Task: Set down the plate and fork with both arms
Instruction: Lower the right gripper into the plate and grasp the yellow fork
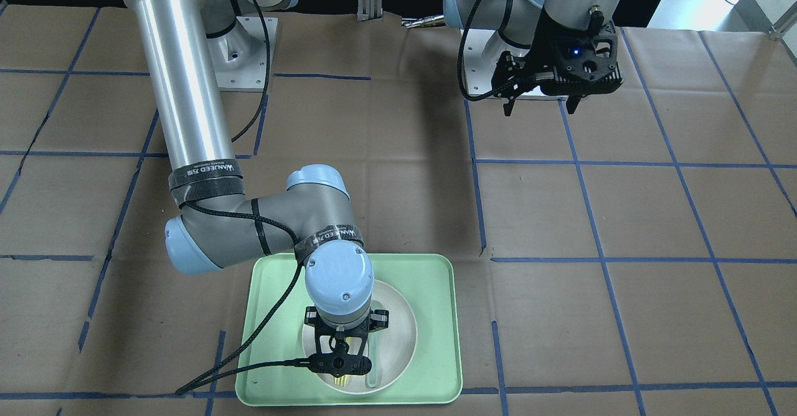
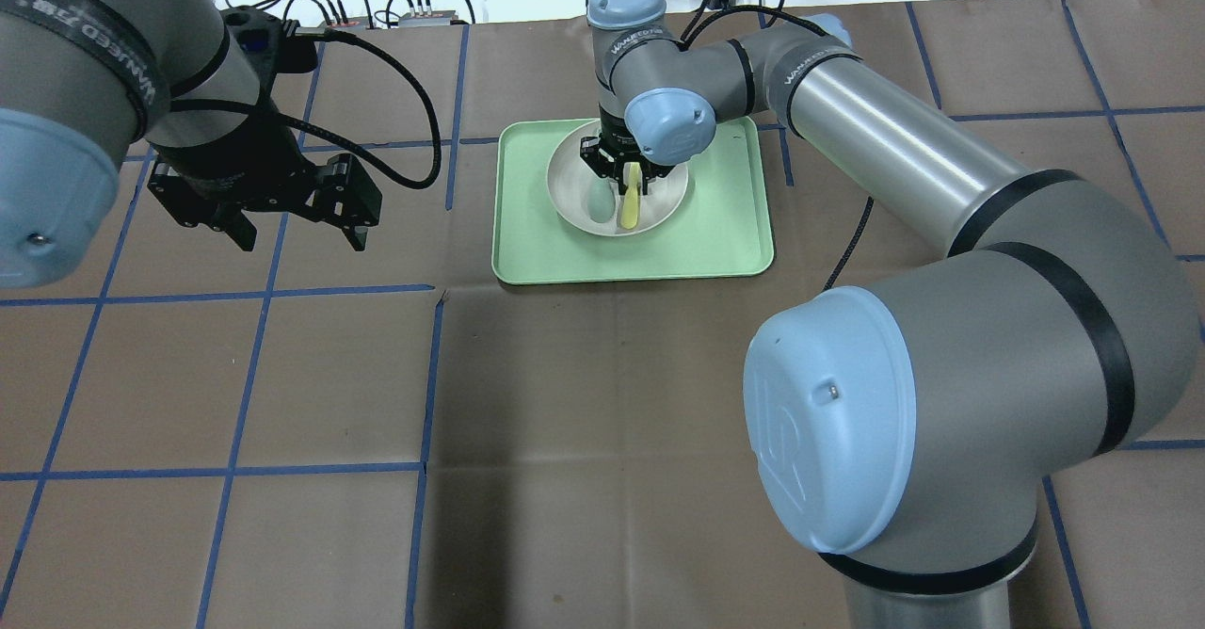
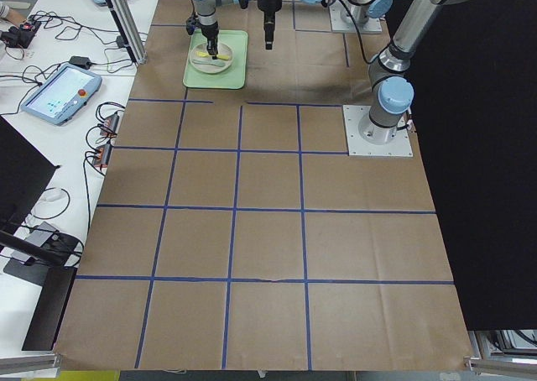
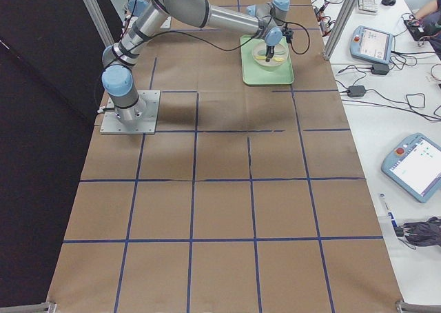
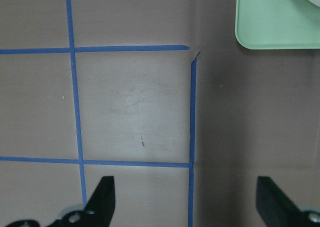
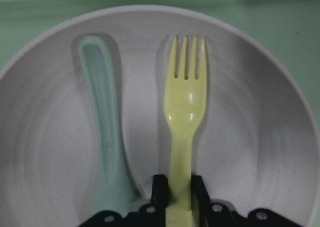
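The off-white plate (image 2: 574, 191) sits in the mint-green tray (image 2: 725, 233). My right gripper (image 2: 629, 177) hangs over the plate, shut on the handle of the pale yellow fork (image 2: 629, 207). In the right wrist view the fork (image 6: 186, 107) points away from the gripper (image 6: 179, 194), low over the plate's floor (image 6: 250, 137); I cannot tell whether it touches. My left gripper (image 2: 301, 233) is open and empty above the table, left of the tray. It also shows in the left wrist view (image 5: 185, 202) and the front view (image 1: 540, 108).
A grey-green spoon (image 6: 102, 117) lies in the plate beside the fork, on its left in the wrist view. The tray's corner (image 5: 270, 22) shows at the top right of the left wrist view. Brown paper with blue tape lines (image 2: 424, 375) covers the table.
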You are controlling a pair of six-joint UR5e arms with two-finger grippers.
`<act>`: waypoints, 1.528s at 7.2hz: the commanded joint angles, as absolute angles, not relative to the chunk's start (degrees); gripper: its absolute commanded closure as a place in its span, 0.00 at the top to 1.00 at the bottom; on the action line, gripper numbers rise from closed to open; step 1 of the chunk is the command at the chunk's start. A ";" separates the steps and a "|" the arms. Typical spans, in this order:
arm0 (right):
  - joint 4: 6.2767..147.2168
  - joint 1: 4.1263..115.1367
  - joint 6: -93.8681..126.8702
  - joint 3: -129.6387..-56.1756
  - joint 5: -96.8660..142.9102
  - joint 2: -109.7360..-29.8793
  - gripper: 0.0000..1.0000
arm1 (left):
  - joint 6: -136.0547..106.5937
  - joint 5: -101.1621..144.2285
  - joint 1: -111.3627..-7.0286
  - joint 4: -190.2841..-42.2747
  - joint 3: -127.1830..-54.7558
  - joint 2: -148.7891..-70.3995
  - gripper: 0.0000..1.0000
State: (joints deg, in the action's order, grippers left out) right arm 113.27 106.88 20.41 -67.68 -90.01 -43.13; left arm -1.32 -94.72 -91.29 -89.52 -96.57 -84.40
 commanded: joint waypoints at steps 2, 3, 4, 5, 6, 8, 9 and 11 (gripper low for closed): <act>113.20 106.88 20.91 -67.59 -89.65 -43.15 0.04 | -1.23 -94.39 -90.79 -89.56 -96.59 -84.37 1.00; 113.12 106.88 21.09 -66.98 -89.56 -43.42 0.03 | -1.23 -94.31 -90.70 -89.47 -96.59 -84.37 1.00; 112.33 107.05 21.70 -65.49 -89.65 -43.77 0.03 | -1.32 -94.31 -90.70 -89.47 -96.59 -84.37 1.00; 111.02 107.14 21.97 -64.78 -89.56 -44.03 0.03 | -1.32 -93.35 -90.70 -89.47 -96.68 -84.37 1.00; 110.05 106.96 21.97 -64.69 -89.47 -44.82 0.03 | -1.23 -92.47 -90.62 -89.47 -96.68 -84.20 1.00; 107.33 106.35 21.36 -65.82 -89.65 -47.36 0.03 | -1.23 -92.63 -90.62 -89.56 -96.68 -83.94 1.00; 105.31 105.39 20.57 -66.44 -90.34 -48.24 0.03 | -1.23 -92.98 -90.62 -89.56 -96.68 -83.85 1.00; 104.41 101.71 16.46 -70.90 -90.35 -51.22 0.01 | -1.23 -92.81 -90.62 -89.56 -96.68 -83.85 1.00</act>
State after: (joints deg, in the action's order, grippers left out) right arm 104.96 103.90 19.06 -67.96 -90.27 -49.34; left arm -1.23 -92.90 -90.62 -89.56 -96.68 -83.84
